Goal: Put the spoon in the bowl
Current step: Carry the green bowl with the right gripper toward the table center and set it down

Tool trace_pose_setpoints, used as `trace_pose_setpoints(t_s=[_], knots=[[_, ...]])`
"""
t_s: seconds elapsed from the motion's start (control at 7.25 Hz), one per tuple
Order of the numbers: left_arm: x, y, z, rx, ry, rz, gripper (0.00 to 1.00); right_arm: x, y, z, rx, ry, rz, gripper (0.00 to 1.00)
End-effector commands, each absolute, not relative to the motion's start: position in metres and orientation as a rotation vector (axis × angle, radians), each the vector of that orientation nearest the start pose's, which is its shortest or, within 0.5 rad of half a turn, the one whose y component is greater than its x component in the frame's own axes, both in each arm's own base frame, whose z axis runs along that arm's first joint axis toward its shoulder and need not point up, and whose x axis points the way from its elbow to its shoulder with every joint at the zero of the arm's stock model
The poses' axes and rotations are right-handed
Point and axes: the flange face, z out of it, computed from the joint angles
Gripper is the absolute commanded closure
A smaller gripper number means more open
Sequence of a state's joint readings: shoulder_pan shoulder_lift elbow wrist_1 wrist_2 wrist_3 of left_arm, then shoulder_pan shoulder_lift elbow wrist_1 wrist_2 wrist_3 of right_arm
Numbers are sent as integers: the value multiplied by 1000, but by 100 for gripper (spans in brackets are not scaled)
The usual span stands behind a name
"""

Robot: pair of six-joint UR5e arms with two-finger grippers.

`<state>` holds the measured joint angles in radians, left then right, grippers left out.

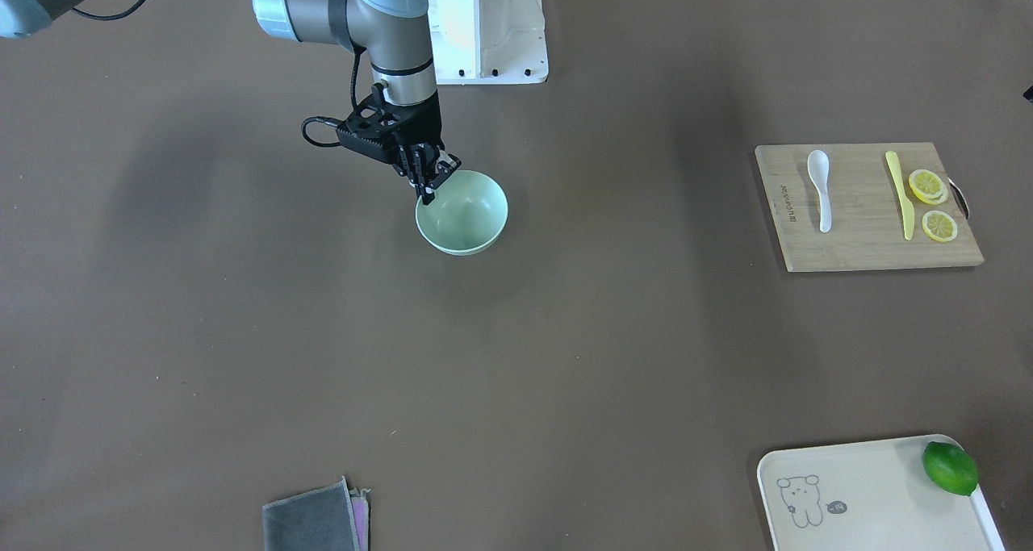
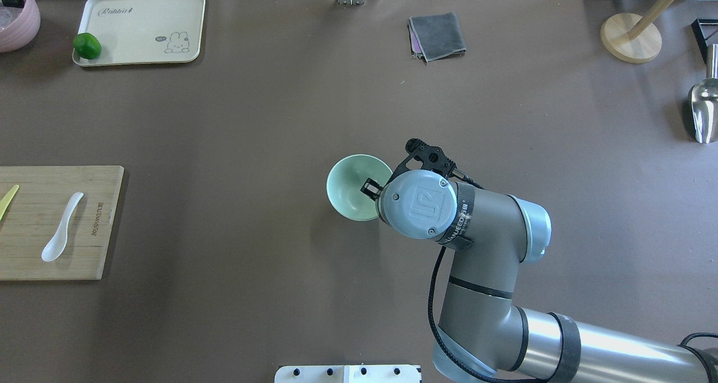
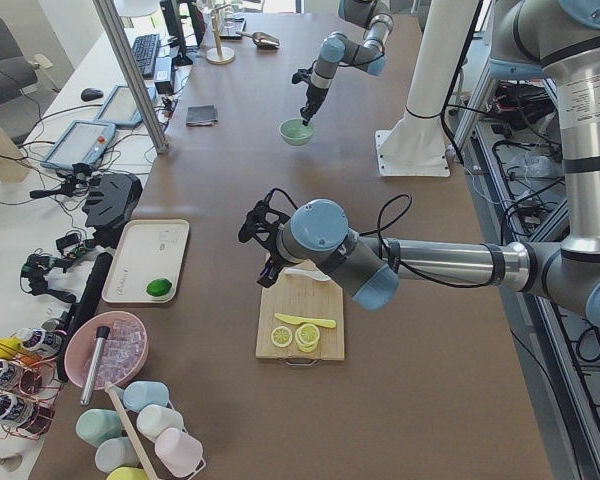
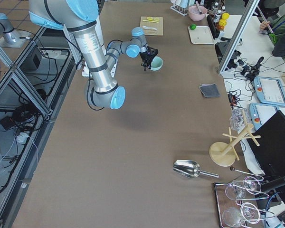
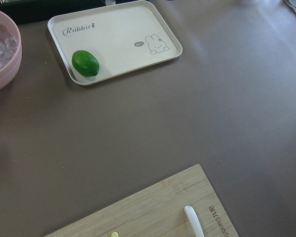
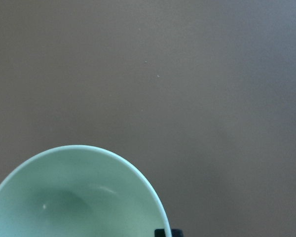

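The white spoon lies on a bamboo cutting board, scoop towards the robot; it also shows in the overhead view, and its handle tip shows in the left wrist view. The mint-green bowl is held empty above the table in front of the robot base. My right gripper is at the bowl's rim, jaws closed on it, with one finger over the bowl's inside. My left gripper hovers above the board near the spoon. I cannot tell whether it is open or shut.
On the board also lie a yellow plastic knife and lemon slices. A cream tray holds a lime. A folded grey cloth lies at the far edge. A metal scoop and a wooden stand are on my right.
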<state>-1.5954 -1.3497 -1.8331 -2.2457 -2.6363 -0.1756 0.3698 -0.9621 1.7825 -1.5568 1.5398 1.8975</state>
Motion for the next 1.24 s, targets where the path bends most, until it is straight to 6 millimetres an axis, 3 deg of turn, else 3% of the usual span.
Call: trace_pose_setpoints(t_s=[0.0, 0.14, 0.28, 0.41, 0.55, 0.69, 0.83, 1.1], knots=[[-55, -404, 532, 561, 1060, 207, 2, -581, -367, 199, 48, -827, 671, 100], [-54, -405, 532, 562, 1060, 209, 2, -583, -367, 197, 48, -827, 671, 100], [-54, -405, 532, 562, 1061, 212, 2, -589, -370, 193, 55, -824, 674, 74], [-53, -404, 532, 560, 1061, 212, 2, -598, -374, 193, 89, -812, 687, 37], [-52, -404, 533, 557, 1062, 213, 2, -600, -374, 192, 128, -813, 695, 26], [-52, -404, 532, 557, 1062, 214, 2, -598, -374, 191, 138, -815, 688, 0], [-52, -404, 533, 538, 1071, 185, 2, -580, -381, 176, 166, -848, 679, 0], [-20, -404, 522, 440, 1148, 87, 2, -498, -415, 157, 194, -821, 585, 0]])
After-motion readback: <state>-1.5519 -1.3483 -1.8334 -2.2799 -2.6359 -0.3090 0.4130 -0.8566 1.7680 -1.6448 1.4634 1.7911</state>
